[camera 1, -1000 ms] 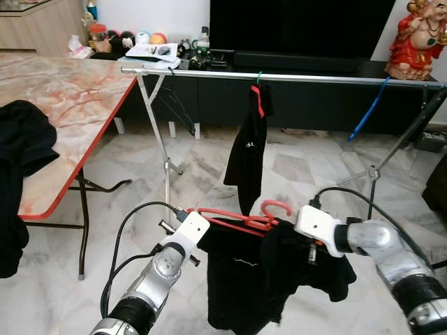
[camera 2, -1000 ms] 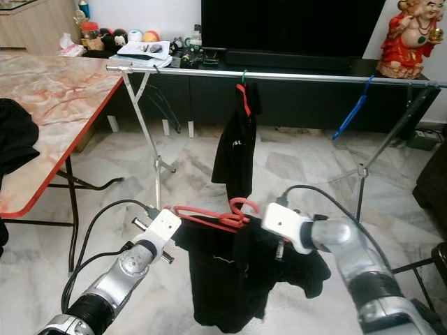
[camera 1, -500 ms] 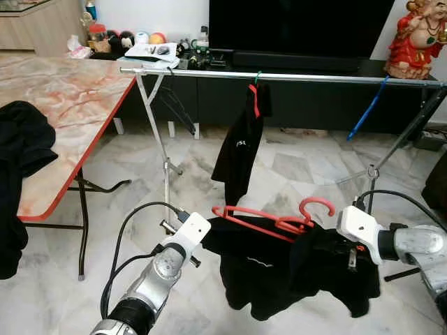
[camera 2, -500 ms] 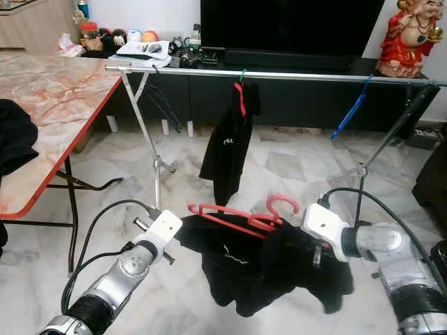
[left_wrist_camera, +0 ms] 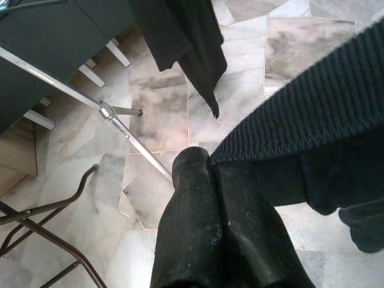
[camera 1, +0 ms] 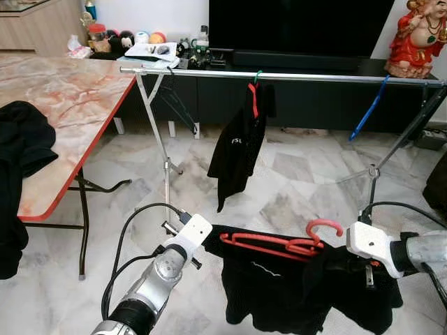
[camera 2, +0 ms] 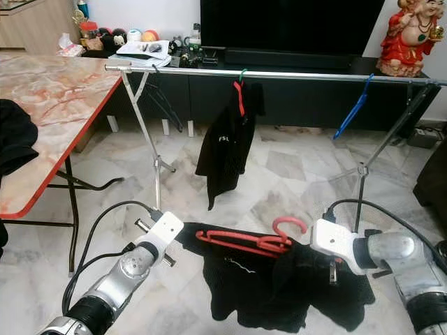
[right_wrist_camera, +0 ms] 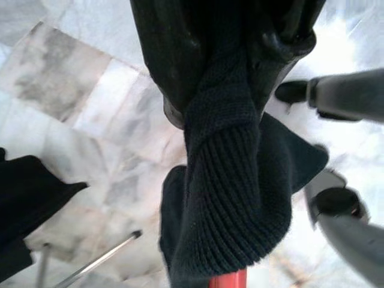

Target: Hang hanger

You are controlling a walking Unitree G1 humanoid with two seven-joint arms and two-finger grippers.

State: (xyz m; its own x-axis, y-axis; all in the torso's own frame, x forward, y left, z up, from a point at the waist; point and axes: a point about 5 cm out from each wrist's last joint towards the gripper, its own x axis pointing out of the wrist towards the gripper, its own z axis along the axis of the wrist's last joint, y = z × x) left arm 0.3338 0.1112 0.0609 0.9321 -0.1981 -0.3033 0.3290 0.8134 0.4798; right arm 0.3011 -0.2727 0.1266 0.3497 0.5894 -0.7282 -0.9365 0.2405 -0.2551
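Between the two arms, low over the floor and well below the rail [camera 1: 314, 77], hangs a red hanger [camera 1: 279, 243] with a black top [camera 1: 300, 293]. The left wrist view shows the left gripper [left_wrist_camera: 210, 171] pinched on the top's edge; the right wrist view shows the right gripper [right_wrist_camera: 234, 90] clamped on knit cloth above the hanger's red end.

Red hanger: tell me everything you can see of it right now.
The red hanger looks like plastic, with a curved hook at its right end and slim doubled bars running left. It lies nearly level between the two arms, well below the rail, not yet hung. A black garment is draped on it and sags beneath. The right gripper is shut on the garment's knit fabric just above a red bit of the hanger; the left gripper pinches the garment's other edge.
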